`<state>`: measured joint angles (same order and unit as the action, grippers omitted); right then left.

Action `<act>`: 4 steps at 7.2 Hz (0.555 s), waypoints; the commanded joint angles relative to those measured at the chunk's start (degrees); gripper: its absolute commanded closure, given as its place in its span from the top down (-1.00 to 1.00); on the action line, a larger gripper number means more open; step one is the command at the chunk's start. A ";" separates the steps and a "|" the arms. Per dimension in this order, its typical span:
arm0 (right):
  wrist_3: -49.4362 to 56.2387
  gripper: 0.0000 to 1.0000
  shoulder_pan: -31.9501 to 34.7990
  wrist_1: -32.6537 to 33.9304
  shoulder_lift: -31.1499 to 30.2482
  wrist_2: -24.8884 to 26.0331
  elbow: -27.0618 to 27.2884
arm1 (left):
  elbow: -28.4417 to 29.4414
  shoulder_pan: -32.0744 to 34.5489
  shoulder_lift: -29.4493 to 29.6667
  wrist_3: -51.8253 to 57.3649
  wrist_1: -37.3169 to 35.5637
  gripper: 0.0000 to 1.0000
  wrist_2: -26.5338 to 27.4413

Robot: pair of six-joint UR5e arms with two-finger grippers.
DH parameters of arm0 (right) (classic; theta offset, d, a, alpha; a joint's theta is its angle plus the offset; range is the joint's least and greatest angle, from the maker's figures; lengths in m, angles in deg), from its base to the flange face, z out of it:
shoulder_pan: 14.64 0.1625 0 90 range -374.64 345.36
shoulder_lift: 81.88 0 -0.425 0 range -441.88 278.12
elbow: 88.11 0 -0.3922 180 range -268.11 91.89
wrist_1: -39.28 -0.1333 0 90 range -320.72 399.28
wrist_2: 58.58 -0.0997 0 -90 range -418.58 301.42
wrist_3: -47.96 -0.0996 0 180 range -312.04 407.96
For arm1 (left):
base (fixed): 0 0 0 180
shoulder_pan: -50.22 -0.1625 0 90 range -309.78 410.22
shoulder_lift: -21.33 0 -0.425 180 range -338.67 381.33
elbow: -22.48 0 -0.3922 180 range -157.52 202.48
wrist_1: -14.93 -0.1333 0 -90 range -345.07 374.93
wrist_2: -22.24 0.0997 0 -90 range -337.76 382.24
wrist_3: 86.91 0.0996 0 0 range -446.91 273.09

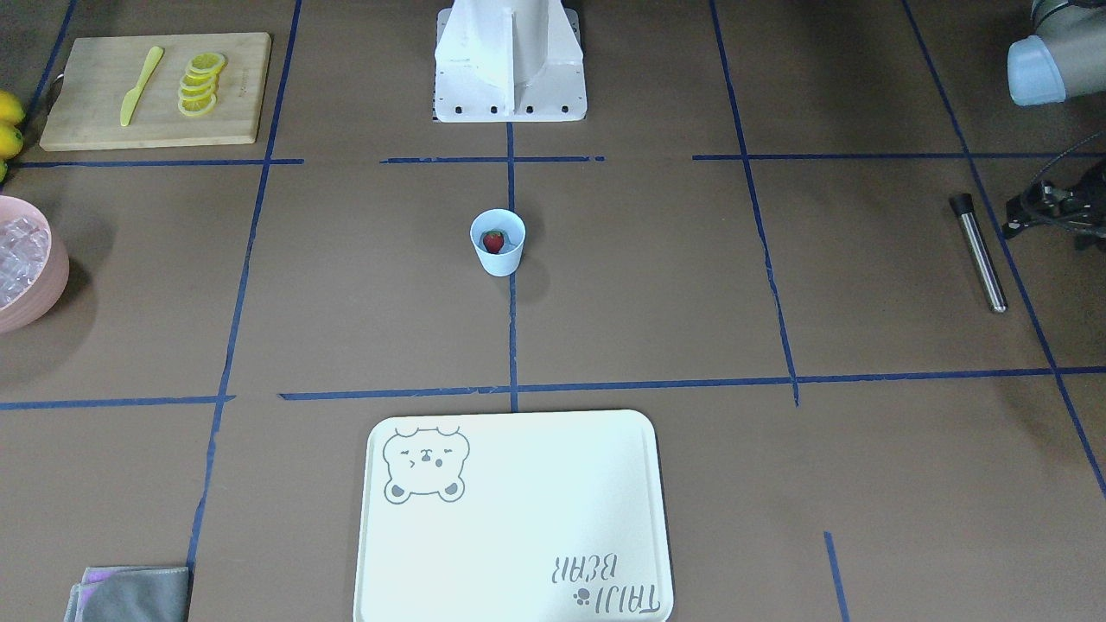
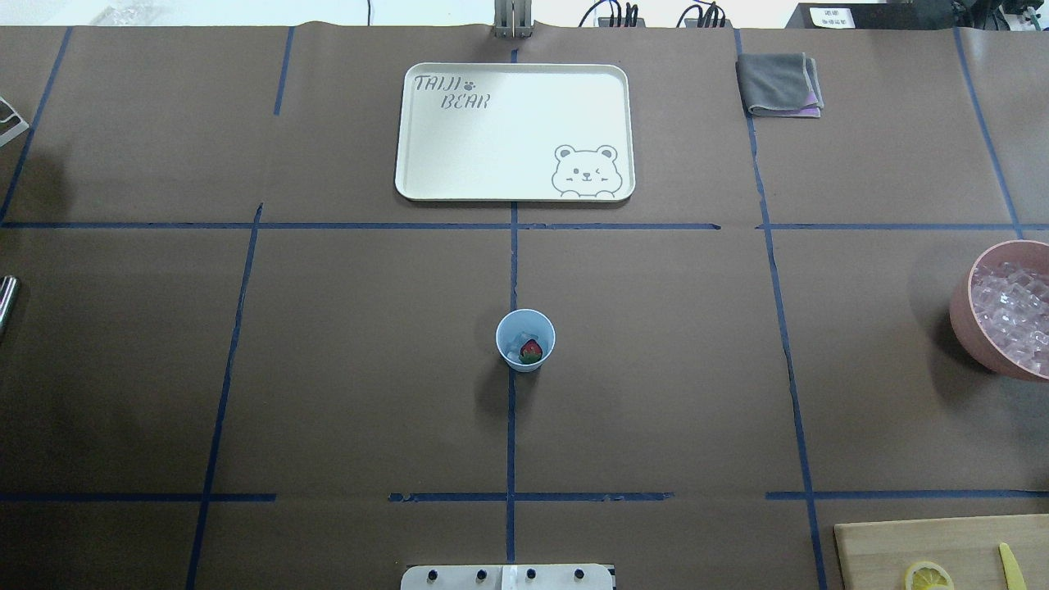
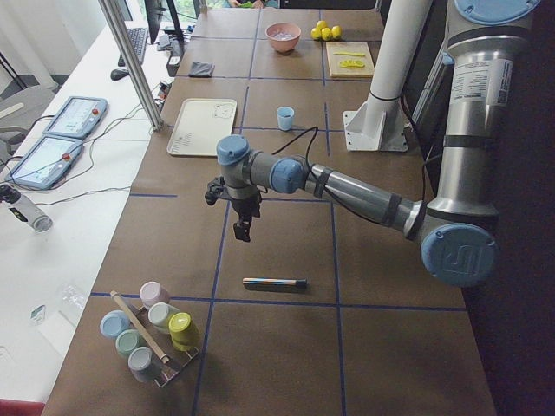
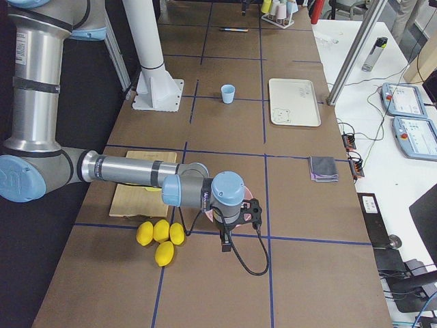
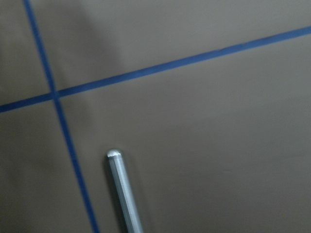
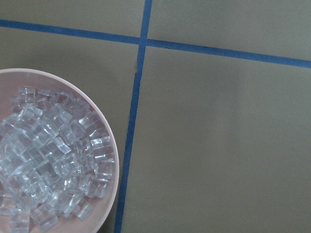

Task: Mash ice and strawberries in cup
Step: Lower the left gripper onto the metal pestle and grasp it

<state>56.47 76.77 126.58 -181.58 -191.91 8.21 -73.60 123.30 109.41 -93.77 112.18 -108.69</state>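
The light blue cup (image 2: 525, 340) stands upright at the table's middle. Inside it lie a red strawberry (image 2: 531, 351) and a little ice (image 2: 514, 338). More ice (image 6: 48, 160) fills a pink bowl (image 2: 960, 315) at the table's right end. My left gripper (image 3: 243, 229) hangs over the table's left end, far from the cup, above a metal rod with a black tip (image 1: 981, 253). My right gripper (image 4: 224, 238) hovers beside the pink bowl. No fingers show in either wrist view, but both grippers are open.
A pale tray with a bear print (image 2: 515, 131) lies beyond the cup. A wooden board (image 1: 155, 91) holds lemon slices (image 1: 200, 84) and a yellow knife (image 1: 141, 85), with whole lemons (image 4: 160, 236) next to it. A grey cloth (image 2: 778, 83) and a rack of pastel cups (image 3: 152, 329) sit at the far edge.
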 commanded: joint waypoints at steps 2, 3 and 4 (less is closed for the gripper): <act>0.02 0.99 0.00 -0.64 -0.06 0.00 0.00 | 15.00 -0.22 -0.72 -15.40 24.15 1.00 0.23; 0.02 0.99 0.00 -0.64 -0.06 0.00 0.00 | 18.52 -1.00 -1.33 -20.08 31.88 1.00 0.41; 0.02 0.99 0.00 -0.64 -0.06 0.09 0.00 | 20.30 -3.45 -1.43 -24.21 35.96 1.00 0.41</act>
<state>56.48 76.77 125.95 -181.64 -191.89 8.21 -56.53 122.01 108.28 -112.22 141.18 -108.37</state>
